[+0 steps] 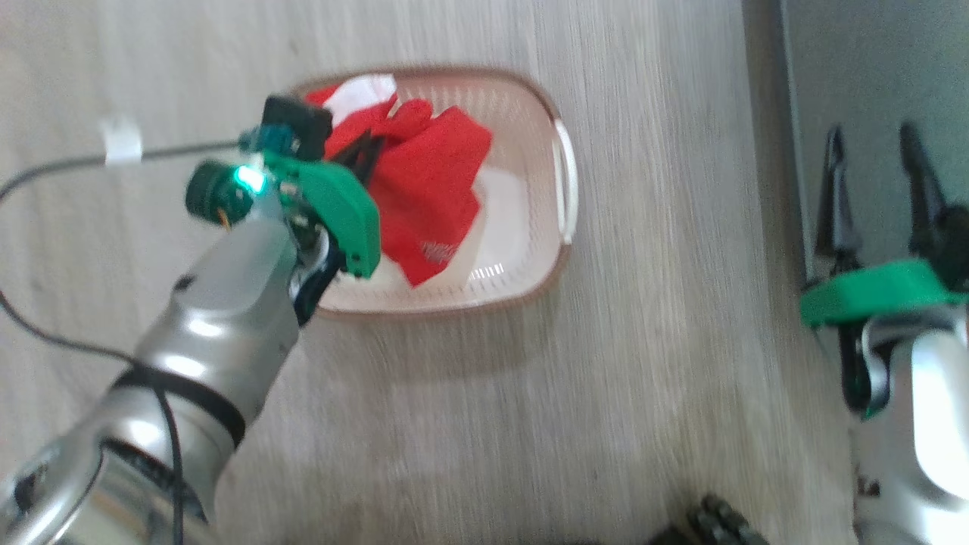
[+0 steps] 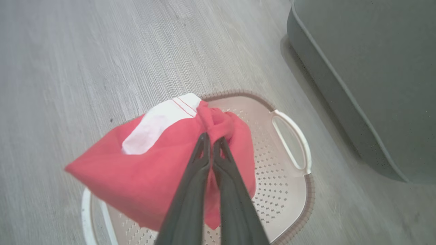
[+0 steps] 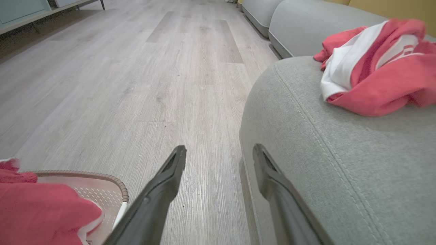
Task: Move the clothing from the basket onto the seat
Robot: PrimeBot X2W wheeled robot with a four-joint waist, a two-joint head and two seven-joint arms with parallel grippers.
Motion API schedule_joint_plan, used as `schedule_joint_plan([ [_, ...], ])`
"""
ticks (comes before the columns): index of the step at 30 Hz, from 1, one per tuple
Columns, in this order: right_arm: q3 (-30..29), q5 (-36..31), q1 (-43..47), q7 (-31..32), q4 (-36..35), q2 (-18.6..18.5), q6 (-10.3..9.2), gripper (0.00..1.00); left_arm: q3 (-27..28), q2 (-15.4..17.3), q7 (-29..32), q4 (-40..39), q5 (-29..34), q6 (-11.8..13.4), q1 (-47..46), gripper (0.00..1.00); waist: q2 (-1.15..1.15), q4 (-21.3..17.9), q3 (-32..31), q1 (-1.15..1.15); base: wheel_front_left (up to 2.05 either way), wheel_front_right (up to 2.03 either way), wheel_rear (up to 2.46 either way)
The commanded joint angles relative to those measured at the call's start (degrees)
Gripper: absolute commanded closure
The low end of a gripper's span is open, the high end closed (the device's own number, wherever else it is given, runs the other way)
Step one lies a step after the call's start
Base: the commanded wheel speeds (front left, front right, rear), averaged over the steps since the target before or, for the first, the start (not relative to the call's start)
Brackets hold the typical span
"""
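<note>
Basket holds a red garment, left gripper clamped tight on its bunched top. Right gripper gapes wide beside the seat, where a second garment lies.

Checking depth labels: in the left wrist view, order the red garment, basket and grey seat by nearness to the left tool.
1. Red garment, pinched in the left tool.
2. Basket, directly beneath.
3. Grey seat, far upper right.
</note>
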Motion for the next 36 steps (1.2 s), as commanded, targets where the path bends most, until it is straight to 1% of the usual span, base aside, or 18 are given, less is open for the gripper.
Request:
schedule_joint_plan([
  [1,0.6,-0.9,2.6,-0.4,-1.0,0.1,-0.02,0.00,2.4,1.4,-1.2,-1.9,-0.7,0.6,1.9,1.00,0.00,4.2,-9.7,0.01,0.00,0.00,0.00],
  [3,0.4,-1.5,4.0,-0.4,-0.5,0.0,-0.02,0.00,4.7,2.4,-1.5,-4.2,-0.8,1.6,4.0,1.00,0.00,4.9,-12.6,0.01,0.00,0.00,0.00],
  [5,0.5,-2.0,5.2,-0.4,0.0,-0.2,-0.02,0.00,8.1,3.9,-1.5,-8.8,0.1,3.4,6.8,1.00,0.00,5.4,-15.2,0.01,0.00,0.00,0.00],
  [8,0.6,-2.2,7.0,-0.4,0.7,-0.6,-0.02,0.00,15.0,5.6,-1.5,-16.8,1.5,6.1,12.9,1.00,0.00,6.2,-18.3,0.01,0.00,0.00,0.00],
  [10,1.1,-2.4,8.3,-0.4,1.2,-0.7,-0.02,0.00,18.6,6.6,-1.5,-21.2,3.9,7.8,17.4,1.00,0.00,6.5,-20.5,0.01,0.00,0.00,0.00],
  [15,3.2,-2.5,11.6,-0.4,2.7,-1.1,-0.02,0.00,26.4,7.5,-1.5,-30.5,8.4,10.1,28.4,1.00,0.00,6.6,-25.7,0.01,0.00,0.00,0.00],
  [16,3.4,-2.5,12.2,-0.4,2.9,-1.1,-0.02,0.00,27.7,7.5,-1.5,-32.0,9.2,10.4,30.4,1.00,0.00,6.7,-26.8,0.01,0.00,0.00,0.00],
  [17,3.4,-2.5,12.2,-0.4,2.9,-1.1,-0.02,0.00,27.7,7.5,-1.5,-32.0,9.2,10.4,30.4,1.00,0.00,6.7,-26.8,0.01,0.00,0.00,0.00],
  [21,4.2,-2.5,14.6,-0.4,3.7,-1.3,-0.02,0.00,31.9,7.1,-1.5,-36.9,11.9,11.4,37.3,1.00,0.00,6.5,-30.4,0.01,0.00,0.00,0.00],
  [25,4.8,-2.5,16.4,-0.4,4.0,-1.2,-0.02,0.00,33.9,6.7,-1.5,-39.1,13.9,11.9,41.9,1.00,0.00,6.6,-32.7,0.01,0.00,0.00,0.00],
  [36,6.0,-2.5,16.7,-0.4,4.1,-1.2,-0.02,0.00,37.4,5.8,-1.5,-40.0,17.4,11.1,44.9,1.00,0.00,6.5,-33.6,0.01,0.00,0.00,0.00],
])
